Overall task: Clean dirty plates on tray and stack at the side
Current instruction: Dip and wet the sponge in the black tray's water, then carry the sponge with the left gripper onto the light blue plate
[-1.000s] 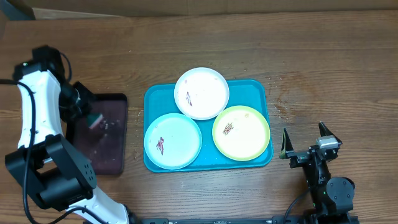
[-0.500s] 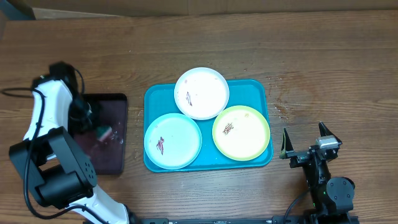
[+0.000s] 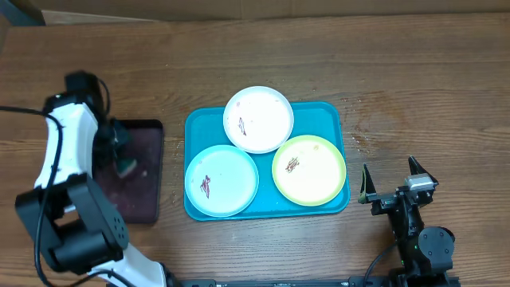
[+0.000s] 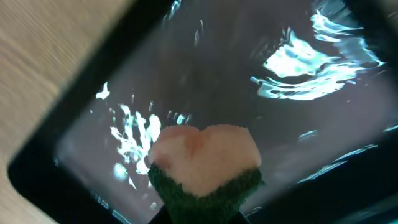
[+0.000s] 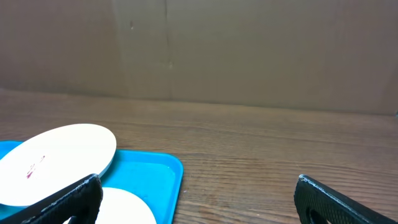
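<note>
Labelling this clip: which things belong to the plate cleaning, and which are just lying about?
Job: white plate, pale blue plate, yellow-green plate, turquoise tray, sponge, dark tray.
Lying about: cardboard backdrop.

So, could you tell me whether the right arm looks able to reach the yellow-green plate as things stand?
Probably yes: the right pincer stands open just beside the tray, the yellow-green plate is nearest it, and nothing stands between them.
</note>
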